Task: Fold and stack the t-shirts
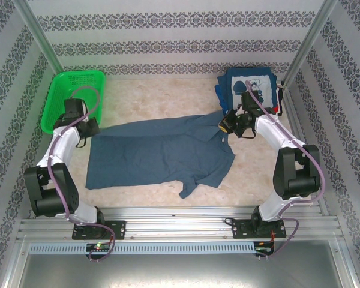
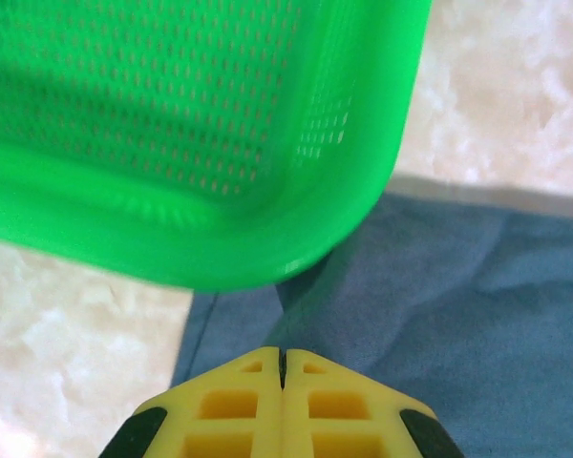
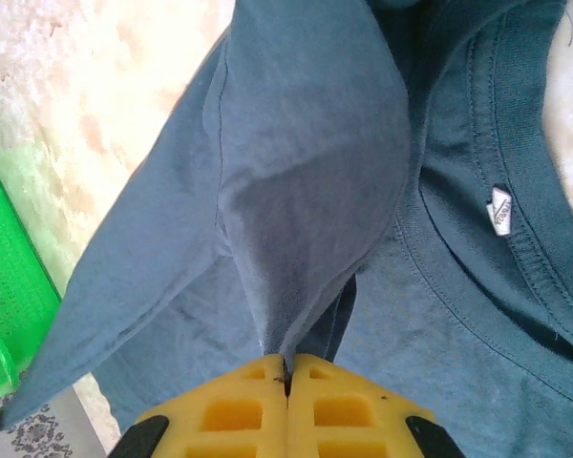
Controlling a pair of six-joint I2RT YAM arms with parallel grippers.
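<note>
1. Left gripper (image 2: 282, 367), closed, pinches the slate-blue shirt (image 1: 162, 150), spread mid-table, at its 10 o'clock corner beside the green basket (image 1: 72, 99); lifting could catch the basket.
2. Right gripper (image 3: 286, 367), closed, pinches its 2 o'clock shoulder; this thin fold could slip.

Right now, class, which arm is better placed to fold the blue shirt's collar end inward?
Probably the right. The right gripper is shut on a pinch of the blue shirt beside its collar; the left gripper is shut on the opposite hem end, by the green basket.
</note>
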